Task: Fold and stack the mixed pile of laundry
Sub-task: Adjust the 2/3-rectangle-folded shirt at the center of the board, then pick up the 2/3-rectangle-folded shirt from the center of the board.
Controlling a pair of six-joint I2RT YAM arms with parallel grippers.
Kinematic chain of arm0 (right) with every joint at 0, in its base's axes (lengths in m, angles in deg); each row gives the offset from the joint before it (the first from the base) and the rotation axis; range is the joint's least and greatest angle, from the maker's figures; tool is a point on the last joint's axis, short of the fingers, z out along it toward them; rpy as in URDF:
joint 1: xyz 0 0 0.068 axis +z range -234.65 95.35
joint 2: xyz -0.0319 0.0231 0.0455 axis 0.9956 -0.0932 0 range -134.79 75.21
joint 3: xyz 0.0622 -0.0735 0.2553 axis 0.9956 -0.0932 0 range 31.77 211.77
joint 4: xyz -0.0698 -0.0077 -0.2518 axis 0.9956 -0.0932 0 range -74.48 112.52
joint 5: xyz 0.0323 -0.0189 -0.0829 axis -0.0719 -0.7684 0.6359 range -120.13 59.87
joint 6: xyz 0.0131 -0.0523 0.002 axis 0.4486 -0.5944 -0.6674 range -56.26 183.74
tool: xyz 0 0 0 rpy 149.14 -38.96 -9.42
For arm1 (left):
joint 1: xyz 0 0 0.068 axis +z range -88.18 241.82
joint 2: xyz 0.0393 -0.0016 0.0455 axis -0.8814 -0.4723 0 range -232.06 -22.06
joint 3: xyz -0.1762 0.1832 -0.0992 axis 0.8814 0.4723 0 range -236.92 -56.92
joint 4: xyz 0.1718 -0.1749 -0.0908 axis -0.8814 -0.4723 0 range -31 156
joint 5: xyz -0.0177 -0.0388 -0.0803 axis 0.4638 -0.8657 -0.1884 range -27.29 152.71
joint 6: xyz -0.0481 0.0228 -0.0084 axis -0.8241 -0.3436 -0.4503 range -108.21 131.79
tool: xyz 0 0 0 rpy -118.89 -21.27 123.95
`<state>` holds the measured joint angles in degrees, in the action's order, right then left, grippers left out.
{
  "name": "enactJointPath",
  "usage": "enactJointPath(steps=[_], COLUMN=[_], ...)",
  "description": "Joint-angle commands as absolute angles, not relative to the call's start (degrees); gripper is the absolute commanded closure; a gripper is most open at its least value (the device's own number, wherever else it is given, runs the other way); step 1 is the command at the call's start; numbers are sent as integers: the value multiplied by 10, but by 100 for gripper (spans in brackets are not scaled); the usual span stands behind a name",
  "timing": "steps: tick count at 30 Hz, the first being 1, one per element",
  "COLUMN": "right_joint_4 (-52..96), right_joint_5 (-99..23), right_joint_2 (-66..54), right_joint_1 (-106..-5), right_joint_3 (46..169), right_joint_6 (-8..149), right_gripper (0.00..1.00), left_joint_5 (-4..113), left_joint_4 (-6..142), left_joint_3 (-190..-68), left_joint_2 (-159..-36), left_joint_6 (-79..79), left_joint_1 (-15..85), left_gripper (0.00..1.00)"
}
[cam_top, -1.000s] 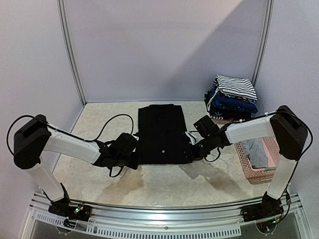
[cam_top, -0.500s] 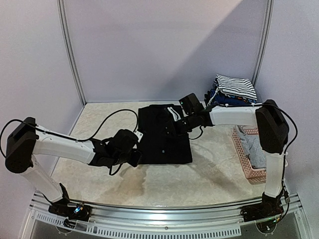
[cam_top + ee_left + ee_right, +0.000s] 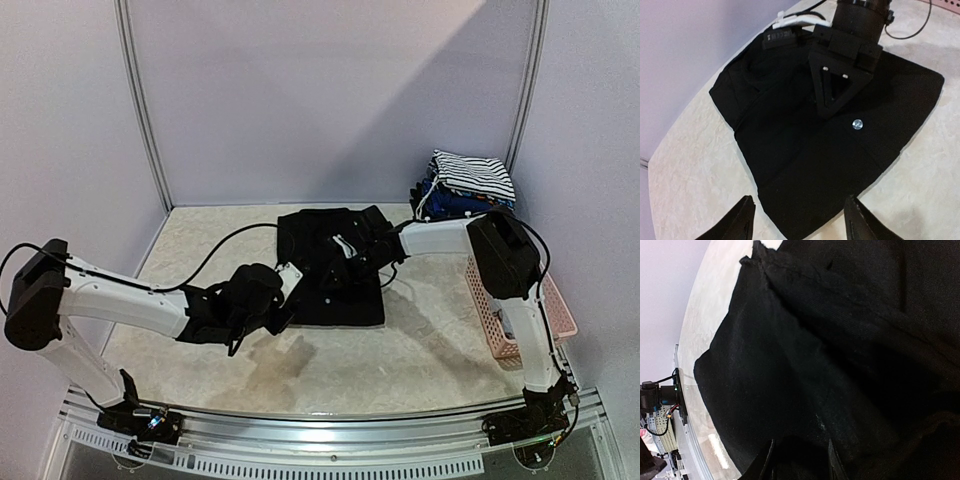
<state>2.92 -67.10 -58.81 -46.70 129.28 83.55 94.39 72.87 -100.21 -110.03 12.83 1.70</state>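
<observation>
The large black garment (image 3: 330, 285) lies flat mid-table, its small white dot (image 3: 857, 124) showing in the left wrist view. My left gripper (image 3: 287, 300) is open, its fingers (image 3: 744, 222) either side of the garment's near left corner (image 3: 800, 215). My right gripper (image 3: 345, 262) rests on the middle of the garment, also seen in the left wrist view (image 3: 829, 102), its jaws part open on black cloth (image 3: 805, 390). The striped garment (image 3: 472, 172) tops a folded stack at the back right. The grey garment is hidden.
A pink lattice basket (image 3: 562, 318) stands at the right edge, mostly behind my right arm. The folded stack (image 3: 462, 200) holds dark blue pieces under the striped one. Walls close the table at the back and both sides.
My right gripper swung from the garment's near right corner up and left onto its middle. My left gripper rose over the near left corner.
</observation>
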Motion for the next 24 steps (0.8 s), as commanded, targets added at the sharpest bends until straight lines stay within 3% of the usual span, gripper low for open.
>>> enactJointPath(steps=[1,13,24], right_joint_4=[-6,27,140], right_joint_5=[-671,-574,-345], right_joint_2=[-600,-405,-181], right_joint_1=[-467,-477,-503], right_joint_3=[1302,1178,920], right_joint_6=[812,792,858], right_gripper=[65,61,42], left_joint_5=[978,954,931], left_joint_4=[794,767,694], left_joint_3=[-985,-1013,-1066], left_joint_2=[-1100,-1121,-1173], left_joint_6=[234,322,401], left_joint_1=[-18,-38,-56], left_gripper=[36,33,29])
